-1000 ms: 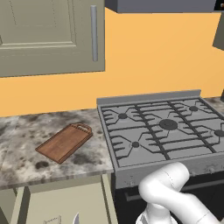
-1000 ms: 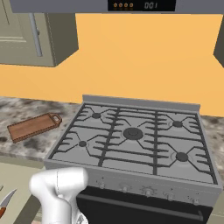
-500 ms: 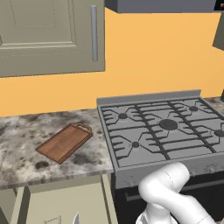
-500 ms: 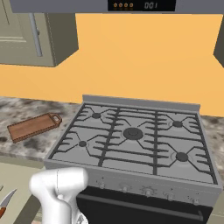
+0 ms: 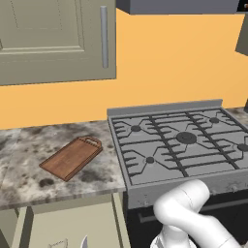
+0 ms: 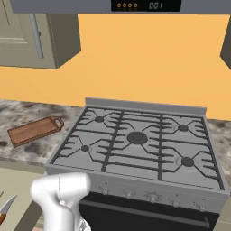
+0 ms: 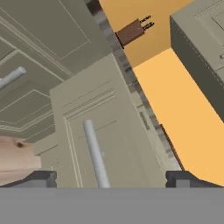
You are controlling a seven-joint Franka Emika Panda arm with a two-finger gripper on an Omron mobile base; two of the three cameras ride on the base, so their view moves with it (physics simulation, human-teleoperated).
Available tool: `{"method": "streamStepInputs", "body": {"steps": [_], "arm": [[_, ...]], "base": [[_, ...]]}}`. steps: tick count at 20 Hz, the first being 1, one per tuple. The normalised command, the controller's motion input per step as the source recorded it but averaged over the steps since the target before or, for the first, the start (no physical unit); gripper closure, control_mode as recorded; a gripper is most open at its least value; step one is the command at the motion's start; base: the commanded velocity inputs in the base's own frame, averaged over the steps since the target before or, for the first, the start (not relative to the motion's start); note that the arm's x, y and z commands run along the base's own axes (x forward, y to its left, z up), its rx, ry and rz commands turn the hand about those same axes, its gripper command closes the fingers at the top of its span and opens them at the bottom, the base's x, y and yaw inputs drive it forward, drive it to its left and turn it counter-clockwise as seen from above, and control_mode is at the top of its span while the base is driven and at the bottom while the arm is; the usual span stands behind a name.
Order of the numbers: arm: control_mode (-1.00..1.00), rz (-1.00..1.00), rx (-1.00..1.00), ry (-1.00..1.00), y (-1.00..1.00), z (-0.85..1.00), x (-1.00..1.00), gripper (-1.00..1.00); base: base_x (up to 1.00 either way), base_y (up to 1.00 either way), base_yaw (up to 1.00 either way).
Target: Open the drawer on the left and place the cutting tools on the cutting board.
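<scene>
Standing pulled out left of the stove (image 5: 179,145), the drawer (image 5: 72,225) showed a silver blade (image 5: 84,241); cutting board (image 5: 71,157) lay on the counter (image 5: 19,164) above. Gripper (image 7: 109,178) gaped wide, empty, over the drawer's handle (image 7: 95,153).

Arm (image 5: 186,213): white, folded low, elbow raised, forearm dropping below frame | Hand (image 7: 111,179): jaws spread wide, nothing between them | Fingertips (image 7: 41,178): dark, well apart

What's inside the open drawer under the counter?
Inside the drawer, a silver blade tip shows at the picture's bottom; from the right, a curved knife appears. The rest is cut off.
</scene>
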Motion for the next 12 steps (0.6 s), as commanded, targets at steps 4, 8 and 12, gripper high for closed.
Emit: {"method": "streamStepInputs", "body": {"steps": [4,8,12], "arm": [[-1.0,0.0,0.04,0.17,-0.21,0.46,0.05,-1.0],[-1.0,0.0,0.06,0.11,-0.22,0.33,0.15,-1.0],[-1.0,0.02,0.07,0.11,-0.23,0.19,0.21,-1.0]], "base": [[0.0,0.0,0.0],[0.0,0.0,0.0],[0.0,0.0,0.0]]}}
